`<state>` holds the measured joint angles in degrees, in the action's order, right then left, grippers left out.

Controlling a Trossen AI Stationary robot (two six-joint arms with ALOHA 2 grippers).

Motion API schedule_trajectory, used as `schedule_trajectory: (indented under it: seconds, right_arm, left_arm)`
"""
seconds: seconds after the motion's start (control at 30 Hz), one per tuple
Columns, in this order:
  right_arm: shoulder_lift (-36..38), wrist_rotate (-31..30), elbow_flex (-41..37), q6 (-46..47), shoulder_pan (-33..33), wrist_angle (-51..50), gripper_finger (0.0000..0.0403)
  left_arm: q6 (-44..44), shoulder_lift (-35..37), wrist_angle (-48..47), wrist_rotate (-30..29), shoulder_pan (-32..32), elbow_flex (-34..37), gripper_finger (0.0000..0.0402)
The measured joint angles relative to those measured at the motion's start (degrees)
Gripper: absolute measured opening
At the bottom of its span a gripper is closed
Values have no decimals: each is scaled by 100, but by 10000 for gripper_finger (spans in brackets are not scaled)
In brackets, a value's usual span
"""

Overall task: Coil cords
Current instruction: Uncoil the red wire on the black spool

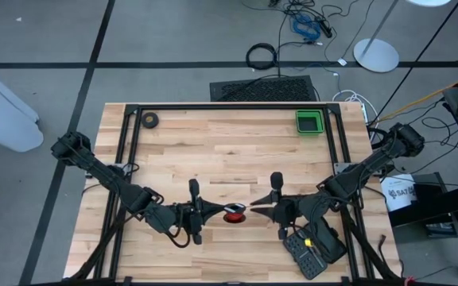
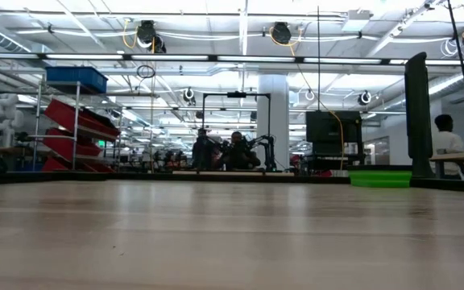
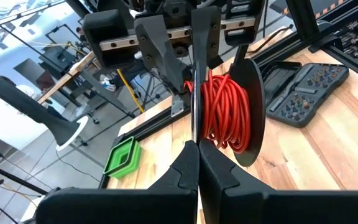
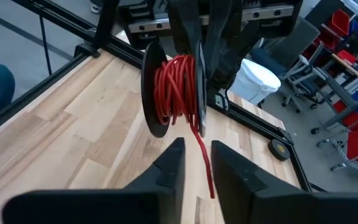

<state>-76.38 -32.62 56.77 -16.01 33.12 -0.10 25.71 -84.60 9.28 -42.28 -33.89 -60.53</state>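
Cords (image 1: pixel 234 214): red wire wound on a dark spool, held above the counter (image 1: pixel 229 151) between the two hands. Left hand (image 1: pixel 217 210): fingers pressed together, pinching one spool flange edge. Right hand (image 1: pixel 254 211): fingers slightly apart just beyond the spool, a loose red end (image 4: pixel 202 158) hanging between them; whether they touch it cannot be told. Green tray (image 1: pixel 309 121): well beyond the right hand.

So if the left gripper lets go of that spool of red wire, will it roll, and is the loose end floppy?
Likely yes. The spool has two round dark flanges, so set on edge it could roll; flat, it should stay. The free wire end hangs in a gentle curve, suggesting limp rather than springy. The left gripper pinches one thin flange.
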Motion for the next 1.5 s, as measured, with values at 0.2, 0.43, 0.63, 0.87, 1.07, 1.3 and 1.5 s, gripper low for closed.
schedule_trajectory:
  seconds: [0.2,0.43,0.63,0.87,1.07,1.3,1.5]
  right_arm:
    - [0,256,0,30,-3,-11,5]
    - [0,285,0,94,-15,-15,1]
    - [-53,295,0,167,-65,-99,1]
    - [-331,358,0,273,-301,-166,0]
    - [-554,785,2,313,-530,196,0]
    - [-1030,1304,2,142,-740,1022,0]
    - [-1183,1343,-4,60,-868,1360,0]
  left_arm:
    - [-2,0,3,0,0,0,0]
    - [-2,0,69,0,0,0,0]
    - [-2,0,120,5,0,0,0]
    - [4,0,512,328,-9,2,0]
    - [4,-4,723,653,-11,7,0]
    - [4,-4,1082,1043,-13,7,0]
    - [2,-2,1148,1102,-27,7,0]
